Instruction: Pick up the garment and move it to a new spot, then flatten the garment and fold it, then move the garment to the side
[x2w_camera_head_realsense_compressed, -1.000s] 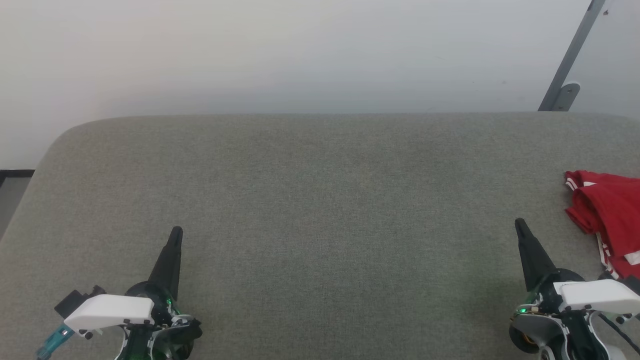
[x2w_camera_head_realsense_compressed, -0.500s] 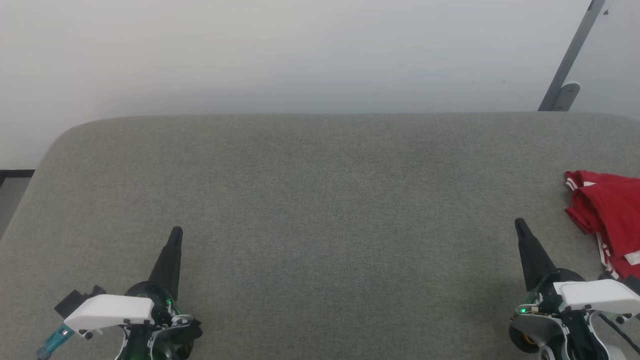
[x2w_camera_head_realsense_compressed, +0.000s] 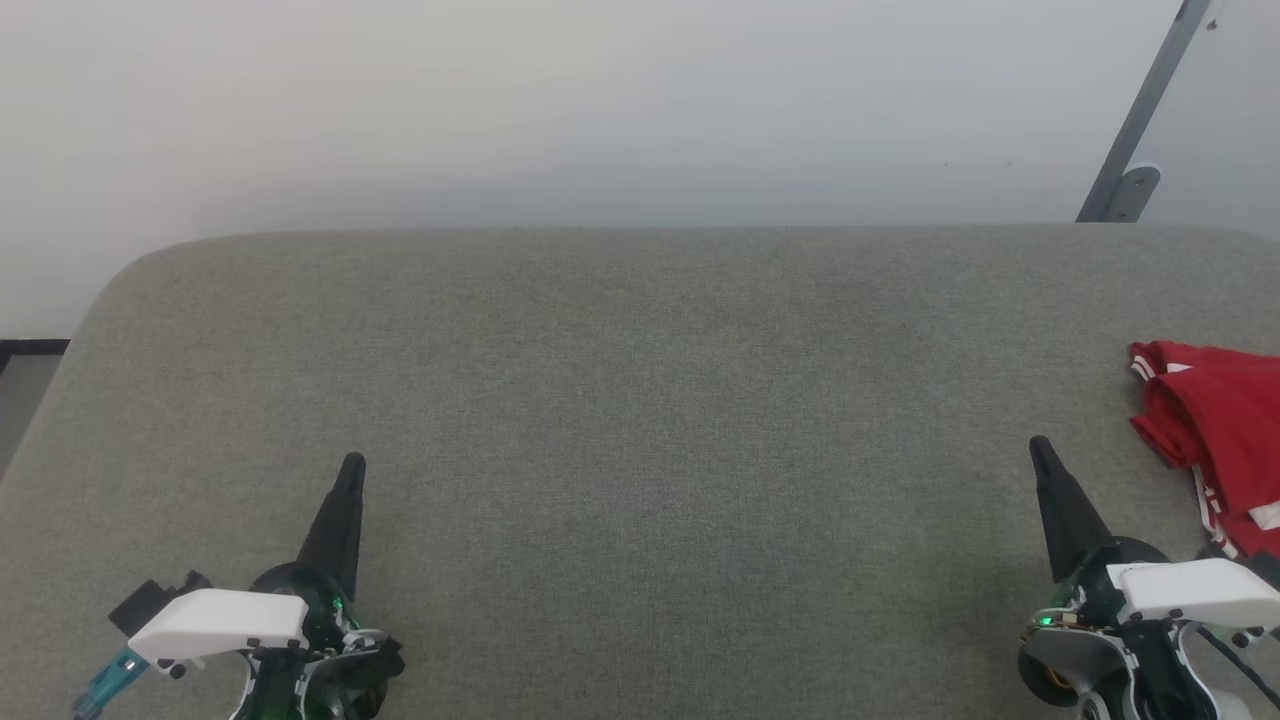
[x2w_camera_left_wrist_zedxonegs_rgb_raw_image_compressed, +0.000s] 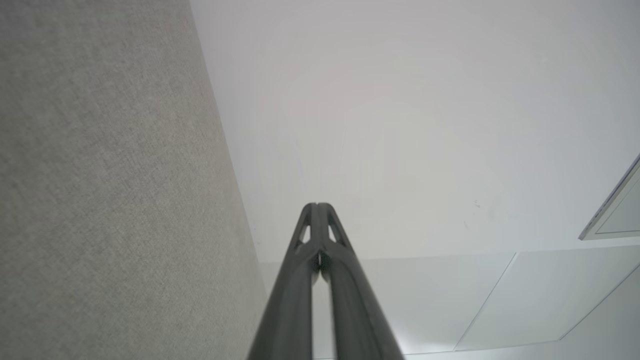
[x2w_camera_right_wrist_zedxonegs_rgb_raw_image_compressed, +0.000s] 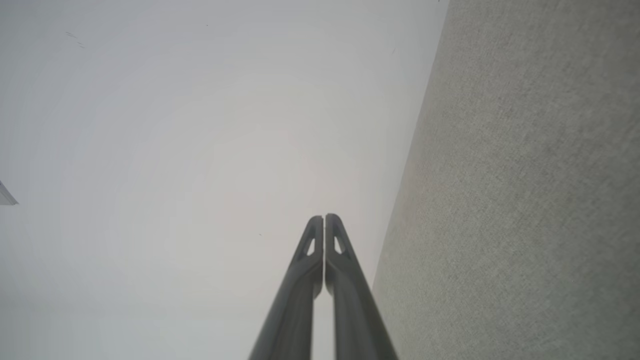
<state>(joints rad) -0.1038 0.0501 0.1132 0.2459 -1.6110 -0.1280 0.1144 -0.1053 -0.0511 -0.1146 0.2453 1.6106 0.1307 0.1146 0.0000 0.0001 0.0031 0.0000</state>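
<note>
A red shirt (x2w_camera_head_realsense_compressed: 1215, 430) lies crumpled at the right edge of the grey tabletop (x2w_camera_head_realsense_compressed: 640, 400), near the right tool (x2w_camera_head_realsense_compressed: 1039, 446), which like the left tool (x2w_camera_head_realsense_compressed: 352, 462) is clenched and empty; light, limp cloth, probably best pinched at a raised fold.

You have one garment (x2w_camera_head_realsense_compressed: 1215, 430) to count, a red bundle at three o'clock in the head view, cut off by the frame's edge. There are two claws, the left claw (x2w_camera_head_realsense_compressed: 352, 465) at seven o'clock and the right claw (x2w_camera_head_realsense_compressed: 1038, 445) at five o'clock, each with two dark fingers (x2w_camera_left_wrist_zedxonegs_rgb_raw_image_compressed: 292, 300). One grey fabric tabletop (x2w_camera_head_realsense_compressed: 640, 400) lies under them, and one slanted grey metal bar (x2w_camera_head_realsense_compressed: 1140, 120) stands at one o'clock.
</note>
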